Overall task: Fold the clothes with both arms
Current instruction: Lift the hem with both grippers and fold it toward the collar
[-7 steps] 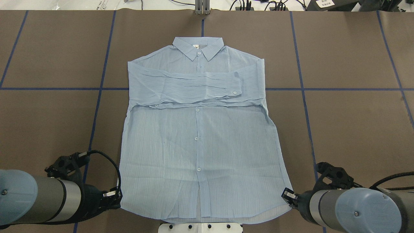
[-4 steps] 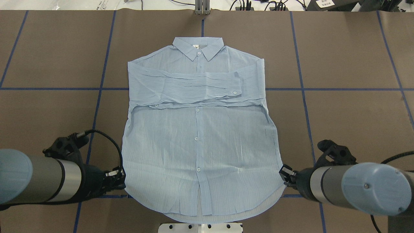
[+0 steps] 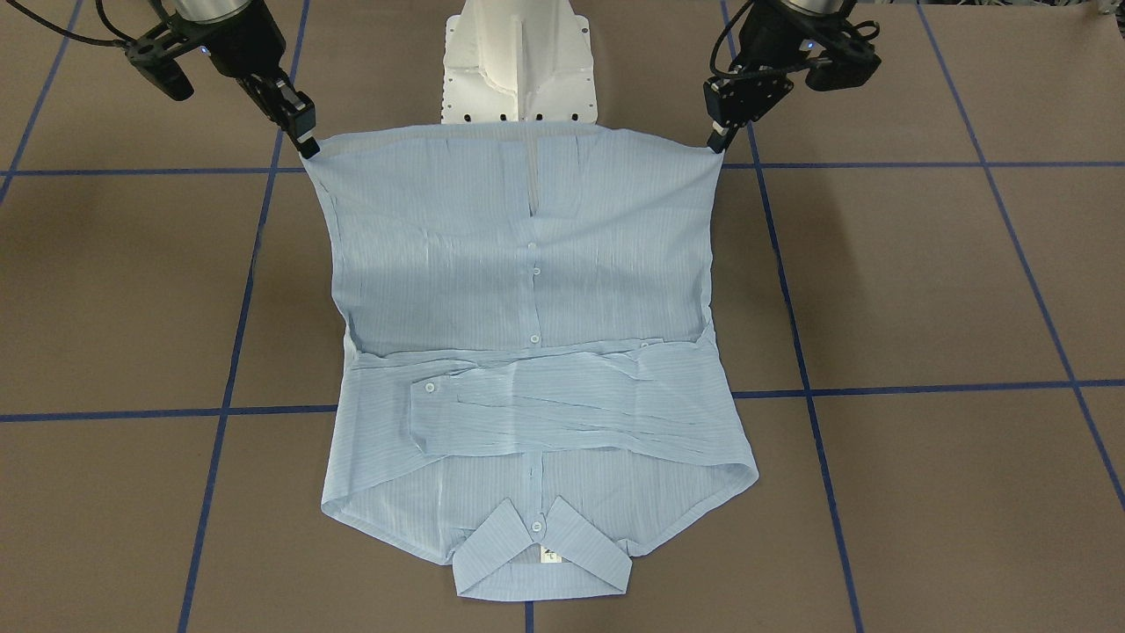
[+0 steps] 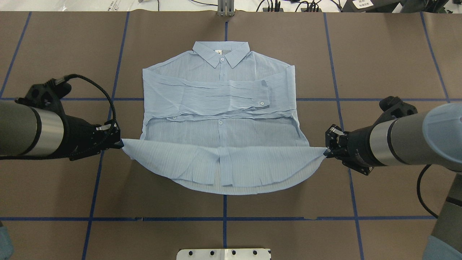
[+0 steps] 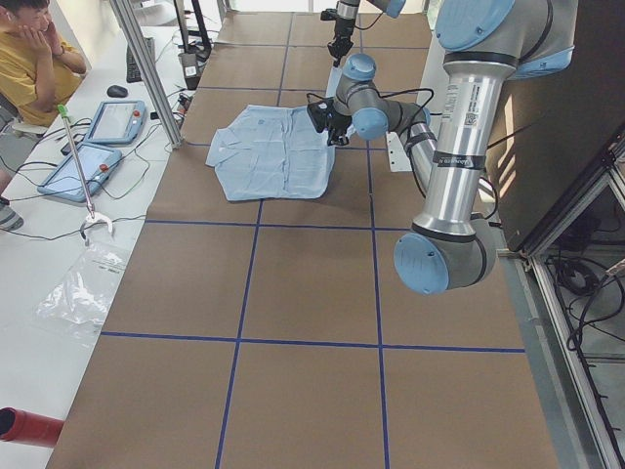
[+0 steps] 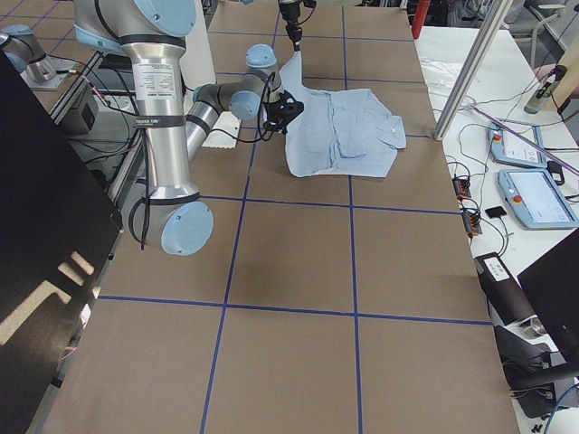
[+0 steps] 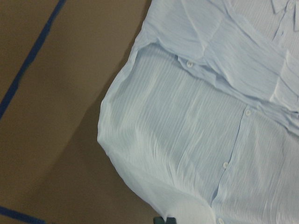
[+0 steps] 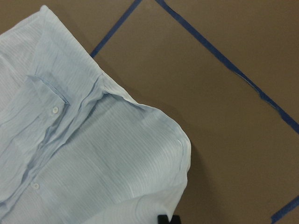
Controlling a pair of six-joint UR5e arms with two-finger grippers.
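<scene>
Brown table (image 4: 54,187) with blue tape lines (image 4: 223,206) spreads under me, and the shirt (image 4: 220,108) lies across its middle, collar (image 4: 221,52) at the far side, both sleeves (image 4: 216,97) folded across the chest. My left arm (image 4: 32,131) reaches in from the side, forearm nearly level, wrist turned inward. My right arm (image 4: 397,139) mirrors it from the other side. My left pincer (image 4: 122,143) is pinched tight on one bottom corner of the shirt, and my right pincer (image 4: 326,151) is pinched on the other. Between them the lower edge is stretched and raised off the table, with the rounded hem drooping toward my base (image 4: 223,254). The upper half lies flat.
</scene>
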